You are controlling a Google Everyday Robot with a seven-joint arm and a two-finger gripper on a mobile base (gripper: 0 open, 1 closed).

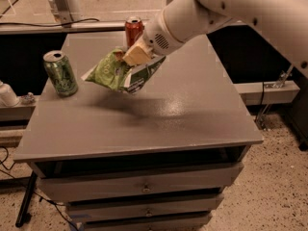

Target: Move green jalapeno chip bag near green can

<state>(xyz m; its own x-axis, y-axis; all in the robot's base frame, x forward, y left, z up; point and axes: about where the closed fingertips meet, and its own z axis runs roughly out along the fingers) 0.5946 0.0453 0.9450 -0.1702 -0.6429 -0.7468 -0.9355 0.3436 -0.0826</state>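
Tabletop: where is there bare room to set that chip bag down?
On the table, the front and right side are bare, as is the strip beside the green can. Crowded: back-left, near the red can, where the gripper holds the chip bag aloft.

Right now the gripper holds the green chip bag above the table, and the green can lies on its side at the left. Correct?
No. The camera view shows the green can upright at the left, not on its side. The gripper does hold the green jalapeno chip bag above the table.
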